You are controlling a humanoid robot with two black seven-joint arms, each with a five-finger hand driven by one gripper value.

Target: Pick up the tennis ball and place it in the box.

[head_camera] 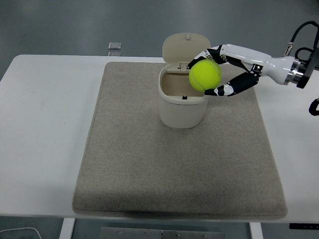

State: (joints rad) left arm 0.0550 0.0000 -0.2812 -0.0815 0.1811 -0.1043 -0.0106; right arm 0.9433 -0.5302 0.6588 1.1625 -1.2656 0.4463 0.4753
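The round, fuzzy yellow-green tennis ball sits inside the right hand, whose black-and-white fingers curl around it from above and below, gripping it at the hand's left end. The ball hangs in the air over the right rim of the cream plastic box, whose hinged lid stands upright behind the opening. The box rests on a beige rectangular felt mat spread across the white desk. There is one ball, one box, one mat, and one small grey square object at the desk's far edge.
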